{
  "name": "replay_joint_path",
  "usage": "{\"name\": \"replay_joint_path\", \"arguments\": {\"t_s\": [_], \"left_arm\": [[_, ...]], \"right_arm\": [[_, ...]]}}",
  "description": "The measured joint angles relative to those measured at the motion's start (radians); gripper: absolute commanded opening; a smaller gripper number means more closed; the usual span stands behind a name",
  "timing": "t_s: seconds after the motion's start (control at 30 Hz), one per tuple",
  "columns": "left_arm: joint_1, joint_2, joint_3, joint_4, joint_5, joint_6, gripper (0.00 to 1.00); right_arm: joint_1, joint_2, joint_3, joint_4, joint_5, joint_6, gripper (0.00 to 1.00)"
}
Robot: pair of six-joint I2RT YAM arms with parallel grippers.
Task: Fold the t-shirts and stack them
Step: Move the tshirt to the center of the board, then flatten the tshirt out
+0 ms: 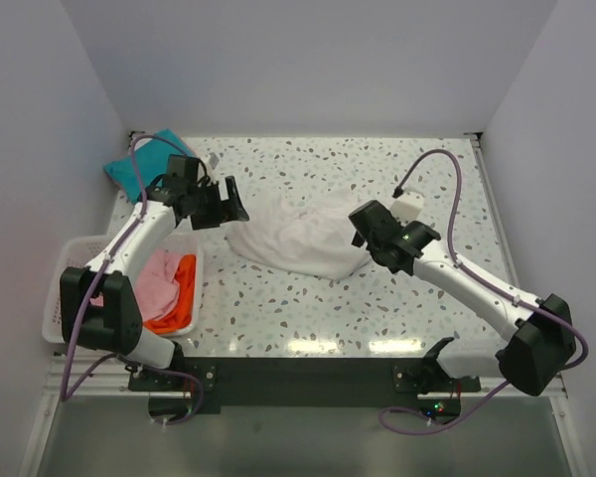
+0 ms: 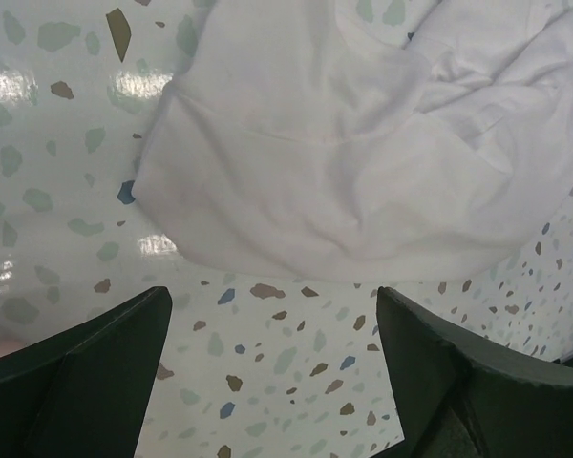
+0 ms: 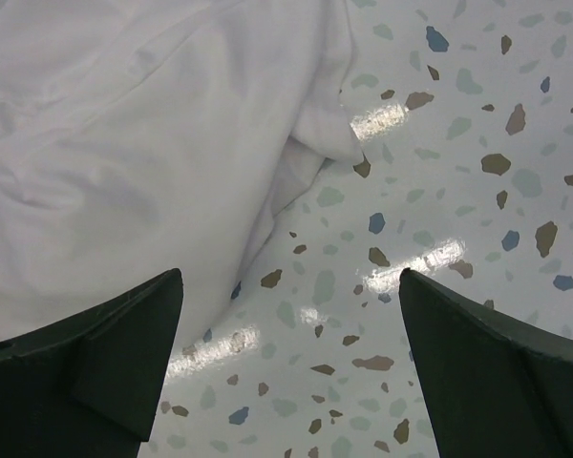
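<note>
- White t-shirt (image 1: 300, 238) lay crumpled mid-table (image 1: 278, 313), unfolded.
- Teal t-shirt (image 1: 126, 175) sat at the far left corner.
- Pink t-shirt (image 1: 159, 281) and orange t-shirt (image 1: 184, 298) lay in the basket (image 1: 64, 288).
- Left gripper (image 2: 272, 294) and right gripper (image 3: 291, 275) stood wide, empty, flanking the white one.
- Judged: early stage, no stack visible.

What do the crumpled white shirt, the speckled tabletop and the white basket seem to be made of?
Crumpled white t-shirt: soft matte cloth, probably cotton knit; it slumps in folds.
Speckled tabletop: hard, glossy, terrazzo-patterned, perhaps laminate; bright glare on it.
White lattice basket: likely plastic; rigid openwork walls.
</note>
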Motion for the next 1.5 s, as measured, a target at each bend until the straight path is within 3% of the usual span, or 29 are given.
{"name": "replay_joint_path", "arguments": {"t_s": [0.37, 0.7, 0.97, 1.5], "left_arm": [[0.000, 0.214, 0.085, 0.070, -0.064, 0.044, 0.83], [0.000, 0.397, 0.266, 0.111, -0.051, 0.047, 0.81], [0.000, 0.518, 0.327, 0.137, -0.032, 0.042, 0.79], [-0.059, 0.712, 0.529, 0.211, 0.010, 0.032, 0.75]], "right_arm": [[-0.237, 0.037, -0.097, 0.149, -0.190, -0.016, 0.94], [-0.377, 0.269, 0.008, 0.272, -0.300, -0.133, 0.84], [-0.410, 0.368, 0.126, 0.311, -0.358, -0.202, 0.82], [-0.449, 0.474, 0.196, 0.317, -0.428, -0.241, 0.80]]}}
